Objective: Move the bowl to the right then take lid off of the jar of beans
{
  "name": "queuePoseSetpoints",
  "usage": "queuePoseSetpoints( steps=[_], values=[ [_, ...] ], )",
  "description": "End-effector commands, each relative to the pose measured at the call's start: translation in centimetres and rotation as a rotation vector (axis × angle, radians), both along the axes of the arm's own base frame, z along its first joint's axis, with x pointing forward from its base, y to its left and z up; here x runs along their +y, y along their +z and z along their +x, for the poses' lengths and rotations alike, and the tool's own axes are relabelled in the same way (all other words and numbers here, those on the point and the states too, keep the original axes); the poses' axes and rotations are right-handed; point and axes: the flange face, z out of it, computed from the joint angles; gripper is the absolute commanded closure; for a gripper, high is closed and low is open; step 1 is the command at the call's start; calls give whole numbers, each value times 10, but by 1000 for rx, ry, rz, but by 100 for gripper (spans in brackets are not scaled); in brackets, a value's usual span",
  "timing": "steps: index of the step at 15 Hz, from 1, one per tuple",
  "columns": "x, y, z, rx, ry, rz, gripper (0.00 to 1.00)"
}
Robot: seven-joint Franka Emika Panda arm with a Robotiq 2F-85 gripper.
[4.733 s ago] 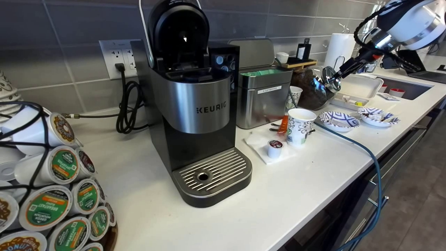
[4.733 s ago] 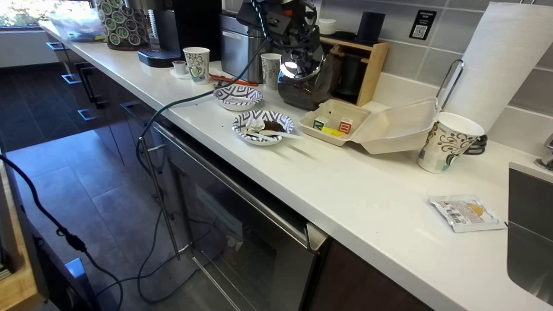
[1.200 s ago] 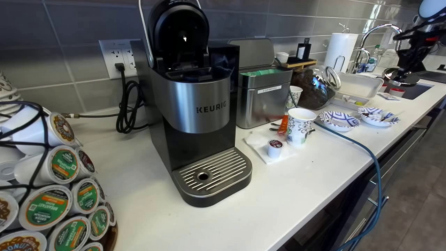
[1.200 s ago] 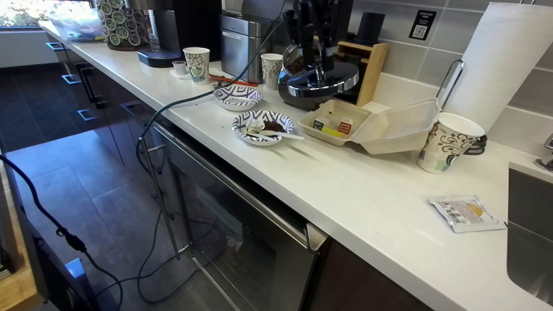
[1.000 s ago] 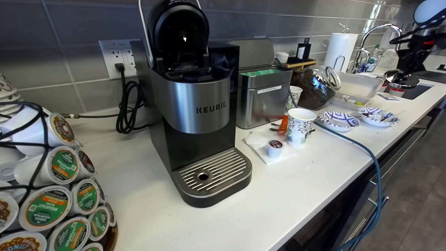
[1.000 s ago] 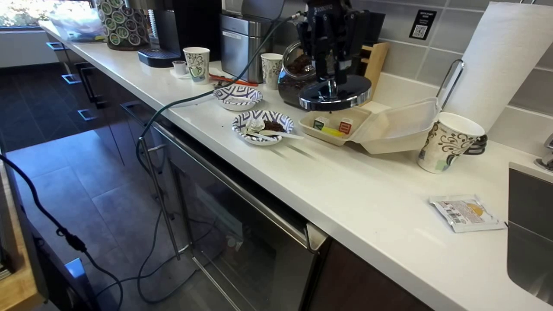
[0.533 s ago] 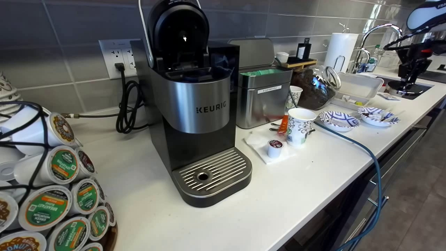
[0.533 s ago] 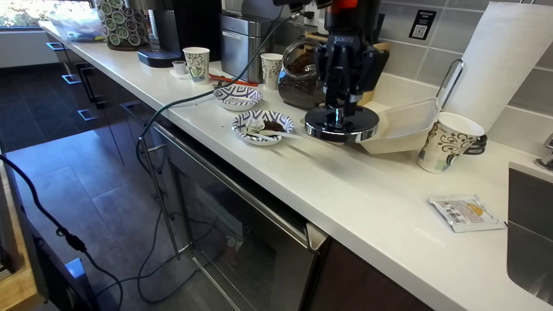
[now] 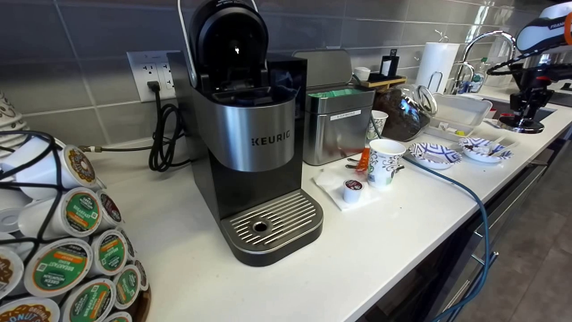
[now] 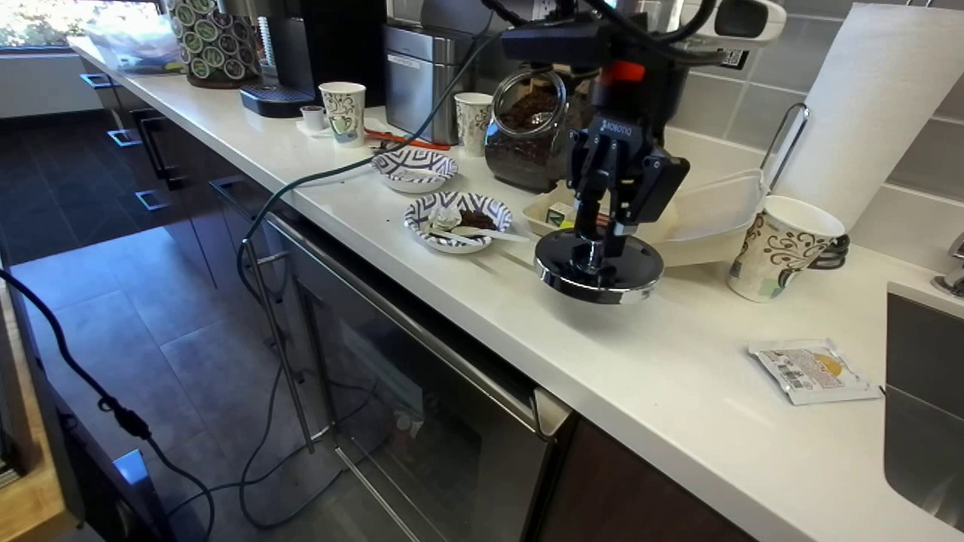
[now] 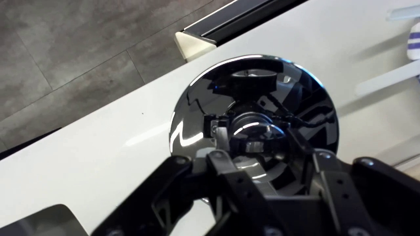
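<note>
Hanging well apart from the jar (image 9: pixel 400 114), there's the lid (image 9: pixel 523 127) in an exterior view! In an exterior view, the gripper (image 10: pixel 600 237) pinches it; a patterned bowl (image 10: pixel 413 159) lies near the jar, a second bowl (image 10: pixel 461 200) farther off. Wrist view: fingers (image 11: pixel 223 138) flank the lid's knob (image 11: pixel 257 133)!

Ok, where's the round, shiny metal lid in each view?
In an exterior view, the round metal lid is far right, above mid-height.
In an exterior view, the lid is right of centre, under the black tool.
In the wrist view, the lid is central, partly covered by the tool.
Shared landmark: the blue-and-white patterned bowl nearest the lid, cut off at the wrist view's right edge.
</note>
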Motion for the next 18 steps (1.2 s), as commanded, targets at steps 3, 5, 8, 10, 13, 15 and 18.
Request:
queuePoseSetpoints(
  steps=[3,5,8,10,13,15,18],
  values=[
    [-10,-7,15,-53,-113,-17,79],
    [-5,-9,12,-33,-84,-24,54],
    [-7,-7,15,-43,-93,-32,54],
    [-9,-11,14,-40,-87,-33,79],
    [-19,-29,11,-21,-78,-45,79],
    [-23,-38,6,22,-75,-63,79],
    [-29,-50,1,73,-59,-92,79]
  ],
)
